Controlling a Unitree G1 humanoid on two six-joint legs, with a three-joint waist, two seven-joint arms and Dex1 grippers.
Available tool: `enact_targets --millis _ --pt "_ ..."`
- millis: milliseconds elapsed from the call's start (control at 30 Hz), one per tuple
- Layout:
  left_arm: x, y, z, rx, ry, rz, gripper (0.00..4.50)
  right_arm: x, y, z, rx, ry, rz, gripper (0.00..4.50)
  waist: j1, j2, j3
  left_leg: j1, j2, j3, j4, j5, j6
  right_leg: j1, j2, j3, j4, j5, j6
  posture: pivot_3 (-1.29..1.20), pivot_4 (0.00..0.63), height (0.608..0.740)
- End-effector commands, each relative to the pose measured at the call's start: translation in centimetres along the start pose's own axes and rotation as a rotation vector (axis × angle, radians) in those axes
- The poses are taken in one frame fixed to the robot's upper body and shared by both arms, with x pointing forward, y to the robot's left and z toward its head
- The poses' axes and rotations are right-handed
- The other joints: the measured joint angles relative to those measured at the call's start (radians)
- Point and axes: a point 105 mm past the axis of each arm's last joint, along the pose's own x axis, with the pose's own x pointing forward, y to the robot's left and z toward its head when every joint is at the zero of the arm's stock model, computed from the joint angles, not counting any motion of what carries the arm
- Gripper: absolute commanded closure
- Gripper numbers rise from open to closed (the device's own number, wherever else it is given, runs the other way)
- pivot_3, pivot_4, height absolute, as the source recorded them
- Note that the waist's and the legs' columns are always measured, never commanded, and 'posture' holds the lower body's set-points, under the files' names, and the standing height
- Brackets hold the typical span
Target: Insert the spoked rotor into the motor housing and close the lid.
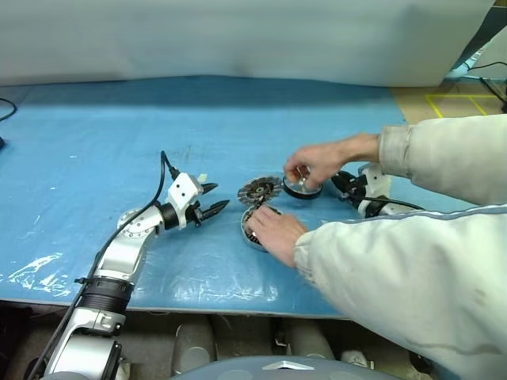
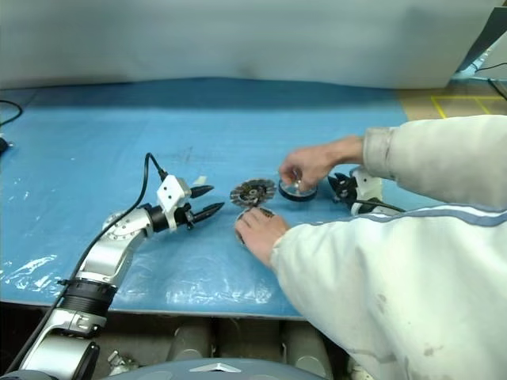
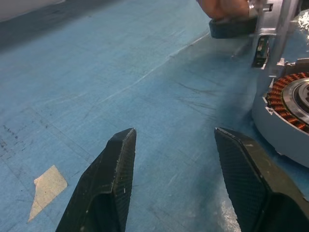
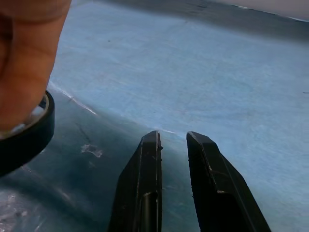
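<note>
Hands (image 1: 317, 162) of a person on spoked rotor (image 1: 302, 188) and motor housing (image 1: 252, 229), lid (image 1: 260, 190) between. Left gripper (image 1: 215, 198) jaws apart, empty. Right gripper (image 1: 339, 184) jaws nearly together, empty.

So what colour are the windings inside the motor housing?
Copper-orange, ringed inside the silver motor housing; the left wrist view shows them best.

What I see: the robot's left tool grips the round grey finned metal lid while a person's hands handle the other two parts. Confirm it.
Wrong: the left tool stands open and empty; the round grey finned metal lid stands raised open at the motor housing's edge, as the left eye view shows. The rest stands.
</note>
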Motion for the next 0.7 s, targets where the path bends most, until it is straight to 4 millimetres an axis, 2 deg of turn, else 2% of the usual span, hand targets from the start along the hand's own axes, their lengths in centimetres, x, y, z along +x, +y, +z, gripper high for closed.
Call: enact_targets --millis 33,700 --pt "0.1 0.0 1.1 0.040 -0.031 -0.007 1.77 -0.3 -0.5 1.1 -0.024 -0.039 -0.016 3.62 0.000 0.000 0.000 0.000 0.000 0.000 0.000 0.000 0.000 0.000 0.000 0.000 0.000 0.000 0.000 0.00 0.150 0.740" --pt "0.0 0.0 1.4 0.047 -0.036 -0.038 1.77 -0.6 -1.9 0.1 -0.032 -0.015 -0.050 3.62 0.000 0.000 0.000 0.000 0.000 0.000 0.000 0.000 0.000 0.000 0.000 0.000 0.000 0.000 0.000 0.00 0.150 0.740"
